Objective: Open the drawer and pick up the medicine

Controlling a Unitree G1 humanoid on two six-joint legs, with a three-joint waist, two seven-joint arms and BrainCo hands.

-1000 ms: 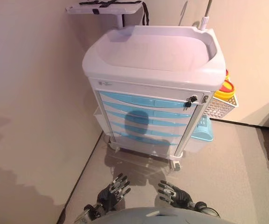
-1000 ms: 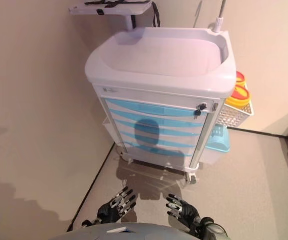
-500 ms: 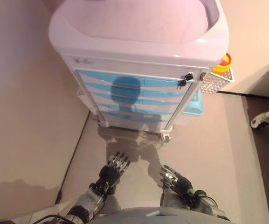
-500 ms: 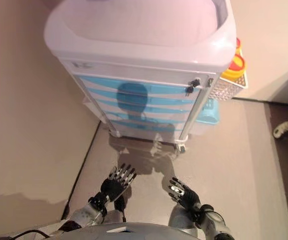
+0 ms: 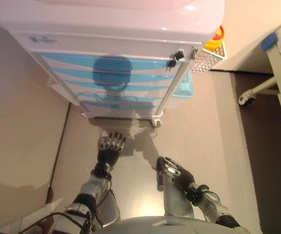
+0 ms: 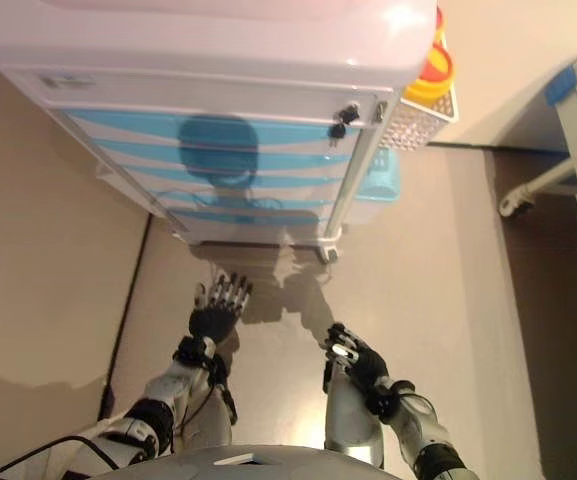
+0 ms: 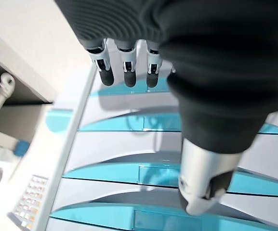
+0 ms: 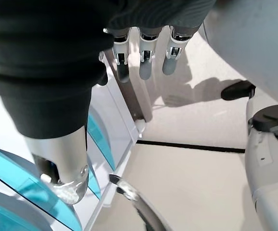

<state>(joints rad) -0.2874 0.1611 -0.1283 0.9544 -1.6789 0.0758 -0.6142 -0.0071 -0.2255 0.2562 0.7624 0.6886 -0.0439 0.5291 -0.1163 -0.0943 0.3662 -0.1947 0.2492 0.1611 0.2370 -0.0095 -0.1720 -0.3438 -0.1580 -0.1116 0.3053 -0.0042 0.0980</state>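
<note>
Drawers (image 5: pixel 125 78) all closed on the cart (image 5: pixel 106 29); medicine unseen, presumably inside. Left hand (image 5: pixel 109 147) low, fingers straight, empty; right hand (image 5: pixel 172 171) relaxed, empty, well short. Best to raise the left hand, hook a drawer lip squarely, pull straight

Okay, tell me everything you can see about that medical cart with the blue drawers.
The cart is a white plastic trolley with a rounded, raised-rim top and a stack of light-blue drawers with curved white bands, all shut. A key sits in a lock at the upper right of the front. A white perforated basket hangs on its right side, holding a yellow and red container. It stands on castors on the beige floor, beside a wall. Neither robot hand touches it.
</note>
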